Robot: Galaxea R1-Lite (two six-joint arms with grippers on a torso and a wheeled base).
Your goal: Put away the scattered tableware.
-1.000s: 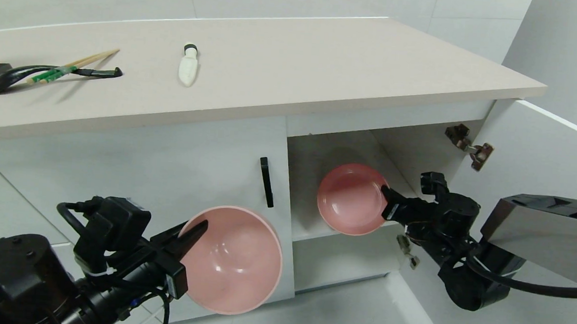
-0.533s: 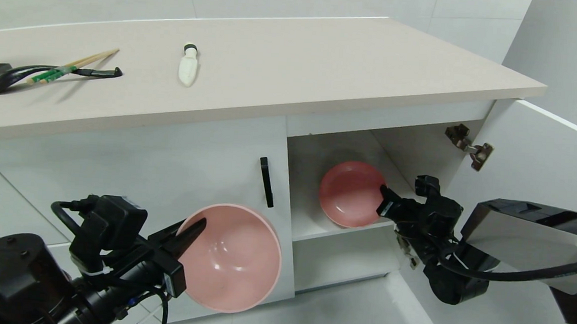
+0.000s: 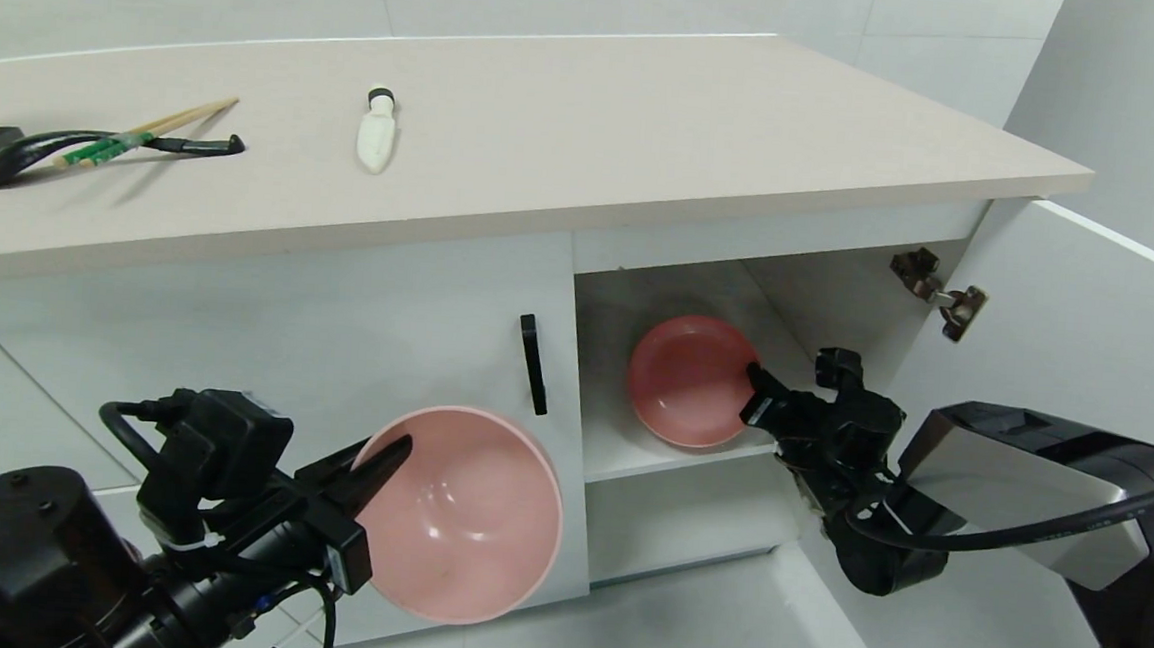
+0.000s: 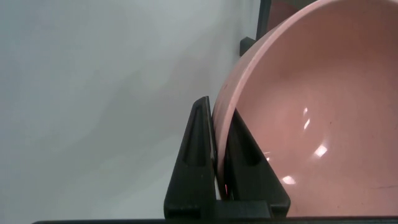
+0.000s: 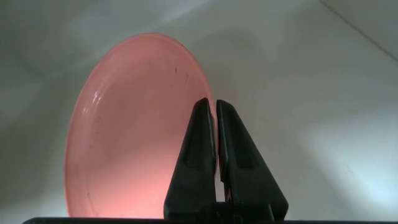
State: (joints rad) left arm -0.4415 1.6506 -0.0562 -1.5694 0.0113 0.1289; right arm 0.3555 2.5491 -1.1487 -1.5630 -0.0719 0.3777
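A large pink bowl (image 3: pixel 470 516) hangs tilted in front of the closed left cabinet door, and my left gripper (image 3: pixel 374 474) is shut on its rim. In the left wrist view the two fingers (image 4: pixel 200 146) pinch the bowl's rim (image 4: pixel 311 106). A smaller pink plate (image 3: pixel 686 379) stands tilted inside the open right compartment, above the upper shelf (image 3: pixel 619 457). My right gripper (image 3: pixel 755 387) is shut on its right rim. The right wrist view shows the plate (image 5: pixel 130 130) clamped by the gripper (image 5: pixel 215 121) against the white cabinet interior.
The right cabinet door (image 3: pixel 1089 305) stands swung open, its hinge (image 3: pixel 940 286) showing. The left door carries a black handle (image 3: pixel 532 363). On the countertop (image 3: pixel 650 118) lie chopsticks (image 3: pixel 148 122), a black spoon (image 3: pixel 36 153) and a white spoon (image 3: pixel 376 133).
My right gripper has carried the plate deeper into the compartment, up and to the left in the head view. The left gripper and its bowl have stayed in place.
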